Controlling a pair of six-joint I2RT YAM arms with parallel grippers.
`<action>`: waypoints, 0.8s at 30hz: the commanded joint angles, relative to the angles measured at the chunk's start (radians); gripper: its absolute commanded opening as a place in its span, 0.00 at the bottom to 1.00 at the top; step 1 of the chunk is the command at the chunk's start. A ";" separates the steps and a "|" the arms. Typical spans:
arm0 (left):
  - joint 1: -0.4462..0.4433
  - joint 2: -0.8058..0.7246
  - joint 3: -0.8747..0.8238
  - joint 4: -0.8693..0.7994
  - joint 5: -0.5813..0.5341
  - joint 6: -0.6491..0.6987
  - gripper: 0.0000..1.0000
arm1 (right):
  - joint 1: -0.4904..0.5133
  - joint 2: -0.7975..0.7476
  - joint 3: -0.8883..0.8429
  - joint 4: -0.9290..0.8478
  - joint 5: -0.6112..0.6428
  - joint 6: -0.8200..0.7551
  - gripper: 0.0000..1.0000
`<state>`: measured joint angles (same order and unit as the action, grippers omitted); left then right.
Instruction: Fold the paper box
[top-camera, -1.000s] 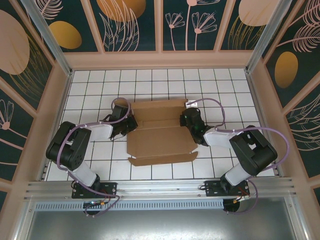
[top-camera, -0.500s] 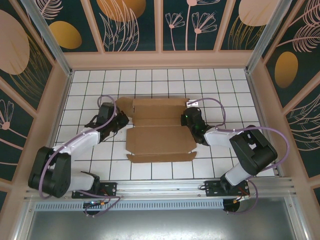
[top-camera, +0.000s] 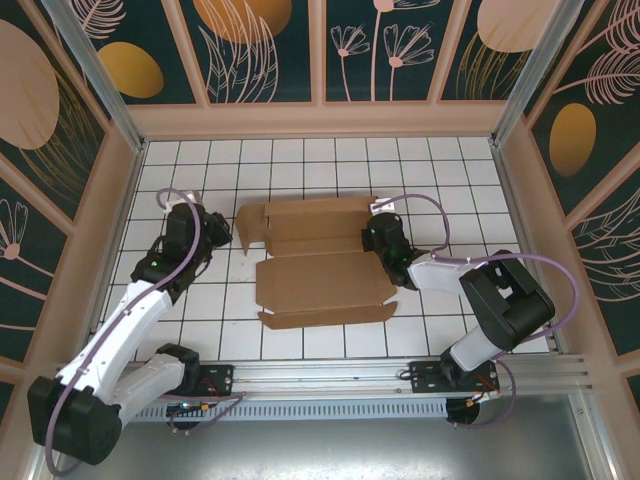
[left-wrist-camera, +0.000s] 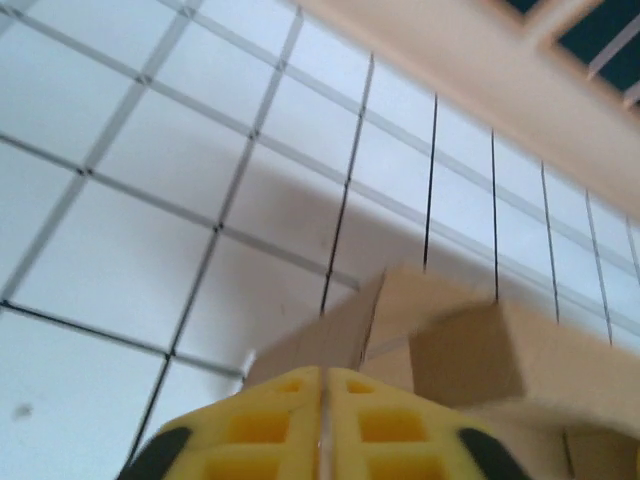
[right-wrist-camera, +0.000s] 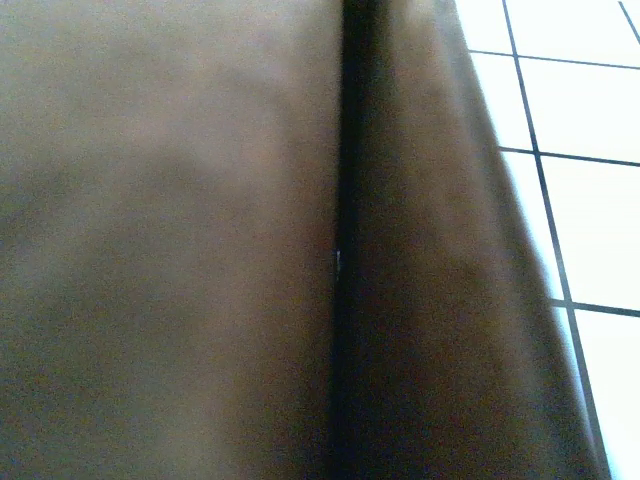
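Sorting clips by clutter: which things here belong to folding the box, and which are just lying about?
Part of the job:
paper box
left fingers, beside its left flap
right fingers, at its right edge

Not part of it, all fixtures:
tiled table
patterned wall panels
metal rail
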<state>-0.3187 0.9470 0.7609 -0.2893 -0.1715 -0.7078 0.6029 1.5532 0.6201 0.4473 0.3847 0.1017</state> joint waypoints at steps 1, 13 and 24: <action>0.008 -0.019 -0.025 -0.009 -0.172 0.091 0.21 | -0.007 -0.031 -0.004 0.019 0.015 -0.028 0.00; 0.014 0.135 -0.252 0.384 -0.171 0.519 0.24 | -0.008 -0.031 0.003 0.044 -0.029 -0.074 0.00; 0.020 0.304 -0.242 0.482 0.079 0.671 0.28 | -0.008 -0.047 -0.007 0.055 -0.075 -0.068 0.00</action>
<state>-0.3058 1.2430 0.5102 0.1284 -0.1715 -0.1062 0.6018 1.5398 0.6201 0.4667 0.3309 0.0444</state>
